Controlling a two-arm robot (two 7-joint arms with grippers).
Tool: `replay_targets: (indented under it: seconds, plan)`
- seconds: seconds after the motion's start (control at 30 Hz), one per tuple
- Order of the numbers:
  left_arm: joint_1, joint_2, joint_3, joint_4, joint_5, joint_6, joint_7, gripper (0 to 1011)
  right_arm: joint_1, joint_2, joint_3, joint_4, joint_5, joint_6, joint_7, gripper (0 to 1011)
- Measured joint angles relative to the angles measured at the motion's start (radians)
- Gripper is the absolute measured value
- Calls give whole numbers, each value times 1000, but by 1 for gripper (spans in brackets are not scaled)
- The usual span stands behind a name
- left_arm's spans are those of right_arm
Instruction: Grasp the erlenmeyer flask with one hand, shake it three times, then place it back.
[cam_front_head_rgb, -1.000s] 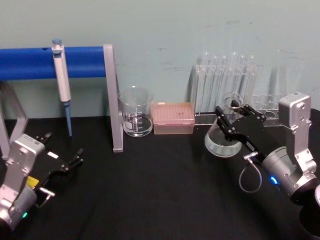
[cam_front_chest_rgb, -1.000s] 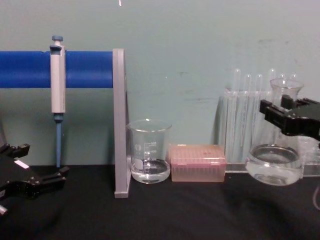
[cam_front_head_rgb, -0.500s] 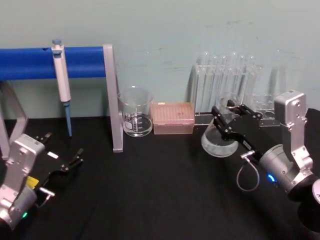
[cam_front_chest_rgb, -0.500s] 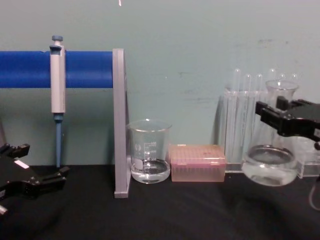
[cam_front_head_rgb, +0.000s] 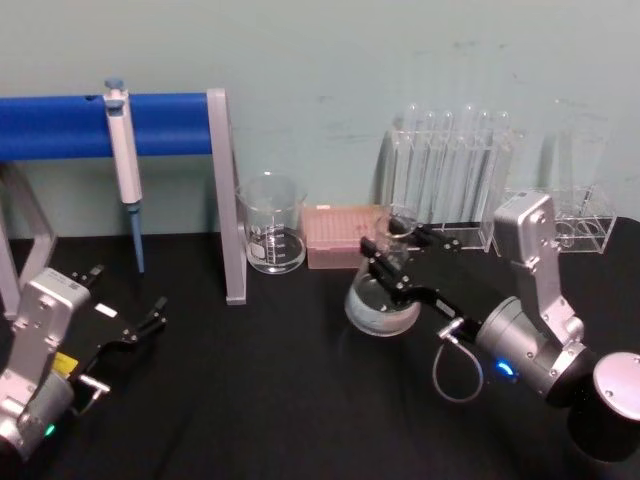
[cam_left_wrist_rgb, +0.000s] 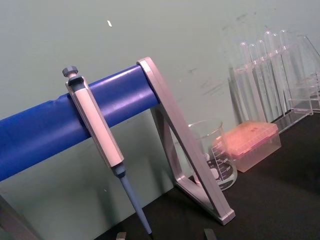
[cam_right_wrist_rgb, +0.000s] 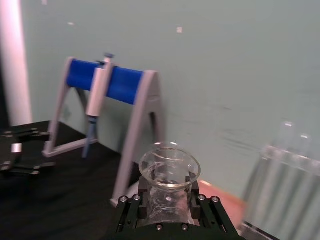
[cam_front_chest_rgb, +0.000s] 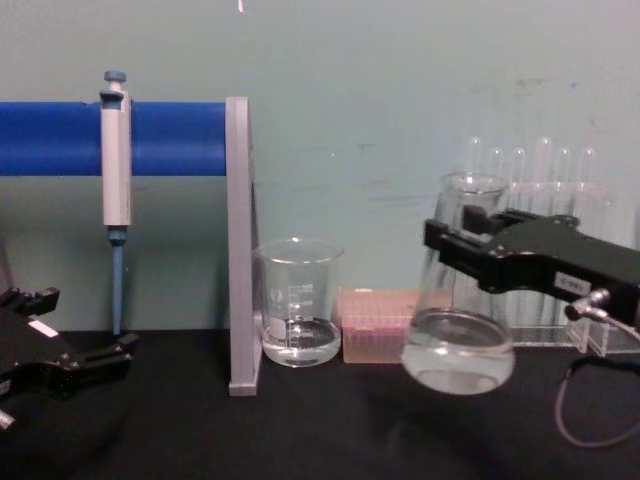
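Two-finger clamp by right gripper on flask neck. Holds it tilted above tabletop, near of pink box, right of beaker. Parked at near left, fingers apart: left gripper.

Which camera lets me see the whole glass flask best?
The chest view: the erlenmeyer flask shows base to rim from the side, neck clamped in the right gripper. The head view looks down on it; the right wrist view catches its rim and neck.
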Motion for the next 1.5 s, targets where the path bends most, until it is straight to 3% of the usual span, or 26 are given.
replay_targets:
  seconds: [0.27, 0.8, 1.2, 1.5]
  plan:
    - [0, 0, 0, 0, 0, 0, 0, 1001, 16, 14, -62, -10, 25, -8, 67, 453]
    - [0, 0, 0, 0, 0, 0, 0, 1001, 37, 35, -139, -16, 76, -27, 136, 453]
    - [0, 0, 0, 0, 0, 0, 0, 1001, 37, 46, -149, -19, 95, -30, 118, 453]
    - [0, 0, 0, 0, 0, 0, 0, 1001, 15, 48, -110, -28, 82, -29, 40, 453]
